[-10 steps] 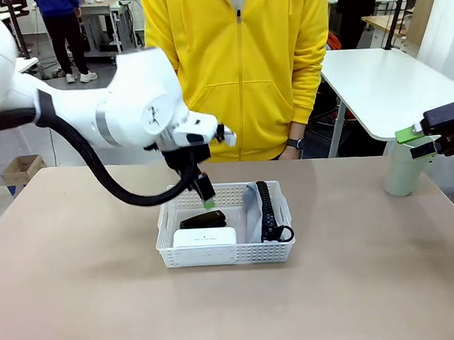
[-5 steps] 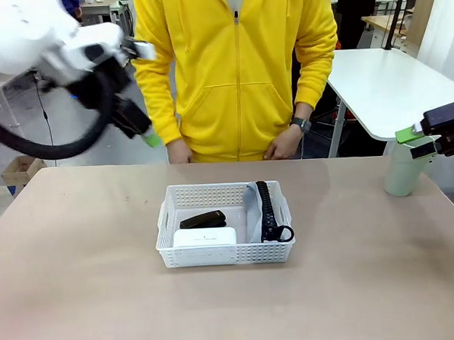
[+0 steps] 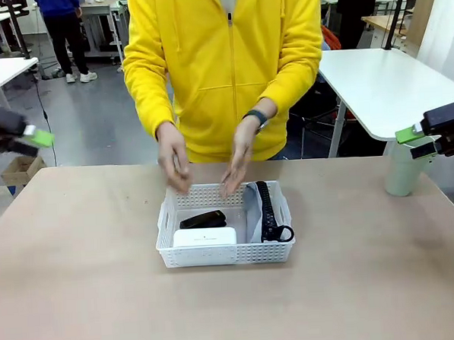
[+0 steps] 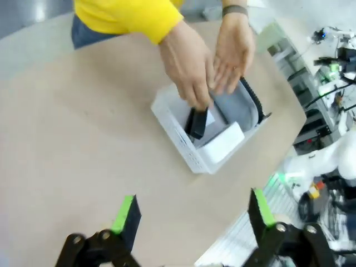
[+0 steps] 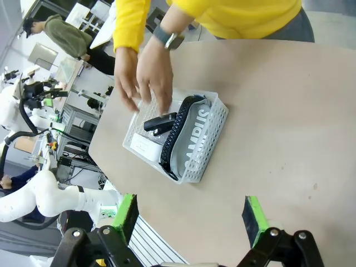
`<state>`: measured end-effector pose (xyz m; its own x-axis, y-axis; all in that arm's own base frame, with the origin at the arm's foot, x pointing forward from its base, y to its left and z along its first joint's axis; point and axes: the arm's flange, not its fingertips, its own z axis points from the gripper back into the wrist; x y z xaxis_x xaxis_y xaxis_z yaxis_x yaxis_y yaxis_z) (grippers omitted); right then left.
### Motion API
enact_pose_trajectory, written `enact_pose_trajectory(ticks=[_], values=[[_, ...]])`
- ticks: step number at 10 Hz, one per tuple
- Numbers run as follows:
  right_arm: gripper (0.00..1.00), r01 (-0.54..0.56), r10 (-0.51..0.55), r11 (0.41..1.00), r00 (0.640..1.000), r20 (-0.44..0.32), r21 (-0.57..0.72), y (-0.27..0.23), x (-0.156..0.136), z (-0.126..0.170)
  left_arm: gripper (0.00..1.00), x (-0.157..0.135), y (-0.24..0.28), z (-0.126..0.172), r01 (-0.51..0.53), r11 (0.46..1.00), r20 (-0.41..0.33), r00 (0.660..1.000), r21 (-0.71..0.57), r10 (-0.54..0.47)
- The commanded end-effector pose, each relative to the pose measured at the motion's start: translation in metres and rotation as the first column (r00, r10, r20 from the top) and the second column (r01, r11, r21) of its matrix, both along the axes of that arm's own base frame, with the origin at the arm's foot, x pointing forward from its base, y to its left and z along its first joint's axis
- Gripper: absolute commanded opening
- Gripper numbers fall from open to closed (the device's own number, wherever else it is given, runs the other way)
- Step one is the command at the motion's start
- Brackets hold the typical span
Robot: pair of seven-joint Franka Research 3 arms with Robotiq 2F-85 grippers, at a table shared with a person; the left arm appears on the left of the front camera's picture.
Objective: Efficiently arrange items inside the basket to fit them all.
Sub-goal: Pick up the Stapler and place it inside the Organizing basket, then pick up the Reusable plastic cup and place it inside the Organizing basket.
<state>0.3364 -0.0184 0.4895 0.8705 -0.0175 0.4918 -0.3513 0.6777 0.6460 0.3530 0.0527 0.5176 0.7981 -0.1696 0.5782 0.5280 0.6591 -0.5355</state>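
White perforated basket (image 3: 227, 254) mid-counter (image 3: 81, 284) holds a black stapler (image 3: 203, 219), a flat white box (image 3: 205, 237) and a grey zippered pouch (image 3: 250, 213) on edge. A pale green cup (image 3: 401, 177) stands upright, well apart.

Bright, even overhead light; faint soft shadow under the shallow white perforated plastic basket (image 3: 227, 252) on the beige worktop (image 3: 81, 284). Person's hands (image 3: 173, 161) motion-blurred; left gripper (image 3: 35, 137) smeared. Wrist views bow at edges, slightly soft.
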Motion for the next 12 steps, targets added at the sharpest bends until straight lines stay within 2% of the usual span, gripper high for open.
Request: enact_pose_trajectory(ticks=[1,3,4,5,6,12], values=[[1.0,-0.002,0.002,1.0,1.0,0.014,0.024,0.001,0.002,0.001,1.0,-0.008,0.046,-0.023,0.059,0.977,-0.014,0.998,-0.203,-0.064],[1.0,-0.002,0.002,1.0,1.0,0.014,0.024,0.001,0.002,0.001,1.0,-0.003,0.089,-0.059,0.071,0.931,-0.07,0.992,-0.357,-0.102],[1.0,-0.002,0.002,1.0,1.0,0.014,0.024,0.001,0.002,0.001,1.0,0.0,0.098,-0.073,0.092,0.916,-0.103,0.984,-0.391,-0.142],[1.0,-0.002,0.002,1.0,1.0,0.014,0.024,0.001,0.002,0.001,1.0,0.003,0.101,-0.079,0.063,0.919,-0.173,0.975,-0.389,-0.14],[1.0,-0.002,0.002,1.0,1.0,0.014,0.024,0.001,0.002,0.001,1.0,-0.026,0.089,-0.066,0.053,0.933,-0.068,0.994,-0.355,-0.082],[1.0,-0.002,0.002,1.0,1.0,0.014,0.024,0.001,0.002,0.001,1.0,-0.026,0.089,-0.066,0.053,0.933,-0.068,0.994,-0.355,-0.082]])
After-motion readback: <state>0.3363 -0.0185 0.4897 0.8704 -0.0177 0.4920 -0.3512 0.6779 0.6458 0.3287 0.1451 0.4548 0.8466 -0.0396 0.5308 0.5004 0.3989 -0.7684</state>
